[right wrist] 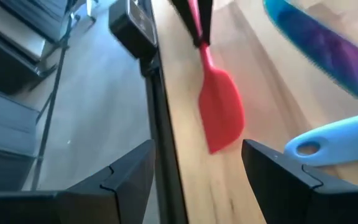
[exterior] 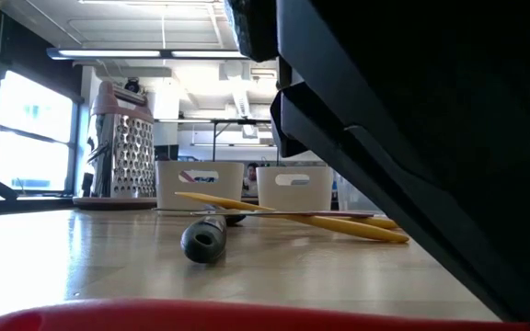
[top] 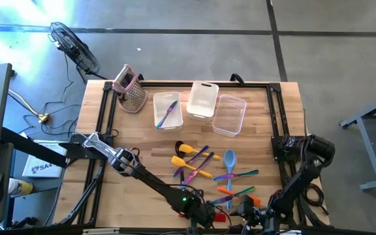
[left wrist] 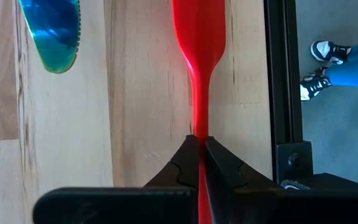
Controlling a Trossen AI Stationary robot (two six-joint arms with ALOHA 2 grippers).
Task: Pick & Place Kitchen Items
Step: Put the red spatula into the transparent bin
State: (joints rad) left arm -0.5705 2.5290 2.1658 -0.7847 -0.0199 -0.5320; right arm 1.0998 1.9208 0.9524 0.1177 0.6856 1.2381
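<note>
Left wrist view shows the left end effector (left wrist: 199, 163) clamped shut on the thin handle of a red plastic spatula (left wrist: 199, 37), which lies flat on the light wooden tabletop (left wrist: 135, 93) just beside the black metal frame rail (left wrist: 283, 74) at the near edge. High view places this end effector at the near edge of the tabletop, between the two arm bases. Right wrist view shows the right end effector (right wrist: 197, 165) with fingers spread apart, holding nothing, positioned over the red blade. A light blue plastic spoon (right wrist: 337, 142) lies near the spatula. Remaining coloured utensils (top: 204, 166) lie scattered at the tabletop centre, and one blue-purple utensil (top: 167, 112) rests inside a white plastic tub (top: 155, 121).
</note>
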